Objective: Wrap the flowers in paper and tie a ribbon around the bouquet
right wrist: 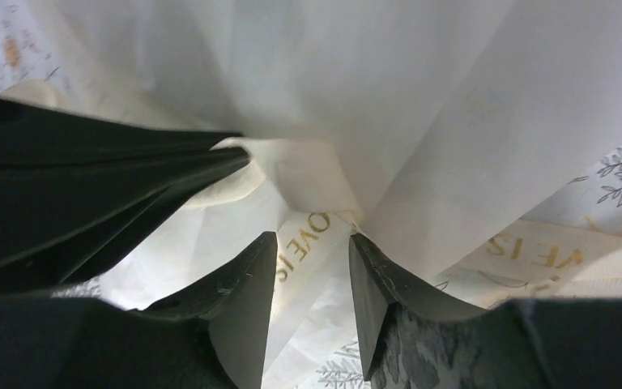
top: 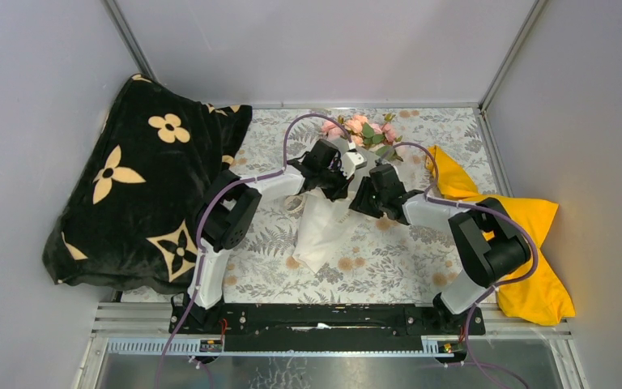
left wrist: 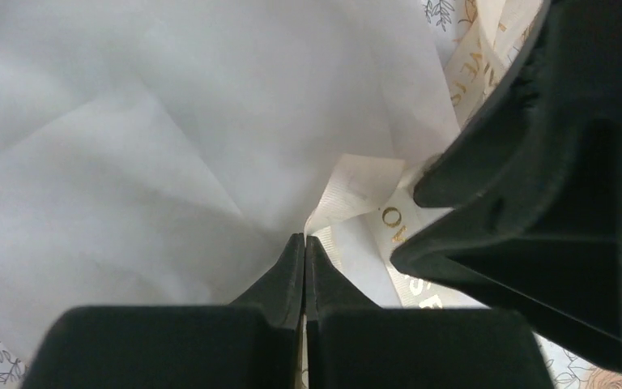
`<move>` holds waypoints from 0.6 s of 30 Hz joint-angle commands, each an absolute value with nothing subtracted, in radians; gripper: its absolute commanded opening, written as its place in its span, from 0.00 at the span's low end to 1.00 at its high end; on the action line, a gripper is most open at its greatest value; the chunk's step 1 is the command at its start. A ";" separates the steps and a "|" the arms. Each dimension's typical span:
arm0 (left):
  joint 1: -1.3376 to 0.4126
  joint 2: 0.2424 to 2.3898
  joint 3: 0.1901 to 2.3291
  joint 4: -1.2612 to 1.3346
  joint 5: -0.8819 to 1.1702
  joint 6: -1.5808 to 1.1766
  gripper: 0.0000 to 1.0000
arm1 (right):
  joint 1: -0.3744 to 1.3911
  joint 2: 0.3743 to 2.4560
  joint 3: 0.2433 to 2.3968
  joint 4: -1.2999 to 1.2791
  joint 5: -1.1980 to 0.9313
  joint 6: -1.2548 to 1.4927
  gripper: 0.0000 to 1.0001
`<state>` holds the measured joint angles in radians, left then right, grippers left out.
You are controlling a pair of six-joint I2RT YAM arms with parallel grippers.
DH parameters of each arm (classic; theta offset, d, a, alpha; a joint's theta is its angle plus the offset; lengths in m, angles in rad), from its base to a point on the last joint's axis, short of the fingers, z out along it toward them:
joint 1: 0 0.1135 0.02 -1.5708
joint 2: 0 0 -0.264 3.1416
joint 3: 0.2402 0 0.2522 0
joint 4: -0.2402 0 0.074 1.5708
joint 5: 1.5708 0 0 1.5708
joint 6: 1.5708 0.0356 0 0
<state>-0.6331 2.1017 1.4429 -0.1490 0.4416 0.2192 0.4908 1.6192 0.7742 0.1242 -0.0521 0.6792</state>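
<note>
My left claw is pressed together, its tips right at a fold of the ribbon; I cannot tell whether the ribbon is caught. My right claw stands spread, a lettered stretch of ribbon lying between its fingers. Both sit over the white paper, wrapped around the flowers mid-table on the tablecloth, between blanket and yellow cloth.

Our left gripper, jaws pressed together, sits at bottom centre against the white paper. The gold-lettered ribbon lies just right, partly covered by the right gripper.
</note>
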 commanded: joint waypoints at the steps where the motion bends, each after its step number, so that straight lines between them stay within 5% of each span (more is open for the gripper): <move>1: -0.629 2.083 1.425 -0.091 0.463 0.201 0.00 | 0.497 1.662 0.838 0.084 0.045 0.672 0.47; 8: -0.628 2.086 1.417 -0.087 0.472 0.191 0.00 | 0.497 1.729 0.872 0.113 0.052 0.653 0.49; 15: -0.629 2.074 1.404 -0.086 0.475 0.193 0.00 | 0.498 1.718 0.861 0.086 0.111 0.635 0.21; 18: -0.629 2.069 1.400 -0.084 0.472 0.199 0.00 | 0.498 1.693 0.846 0.058 0.147 0.622 0.20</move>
